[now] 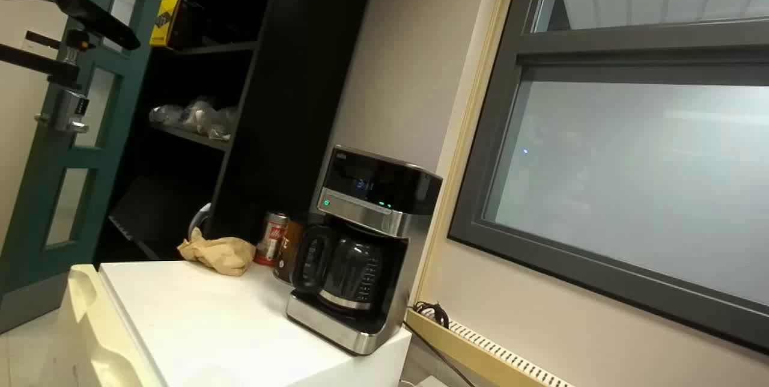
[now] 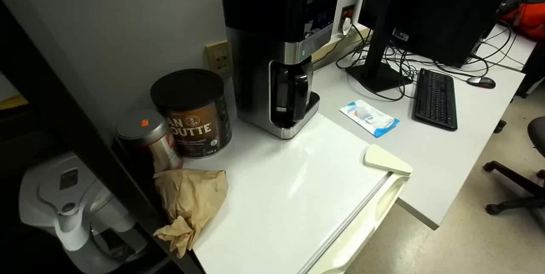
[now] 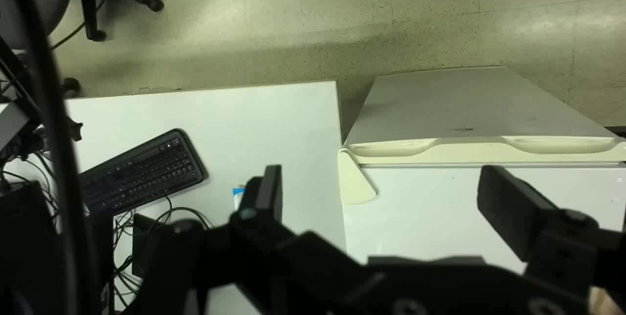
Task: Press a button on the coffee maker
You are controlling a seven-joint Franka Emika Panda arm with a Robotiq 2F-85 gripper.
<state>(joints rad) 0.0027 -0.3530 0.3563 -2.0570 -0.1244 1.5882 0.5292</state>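
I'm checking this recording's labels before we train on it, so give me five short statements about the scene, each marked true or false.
1. A glass carafe sits in the coffee maker. True.
2. Every light on the coffee maker is off. False: a green light glows on its front.
3. The tool is open in the wrist view. True.
4. The tool is pressing a button on the coffee maker. False: both exterior views show no tool at the coffee maker.
5. A large black-lidded can stands between the coffee maker and a silver-and-red can. True.
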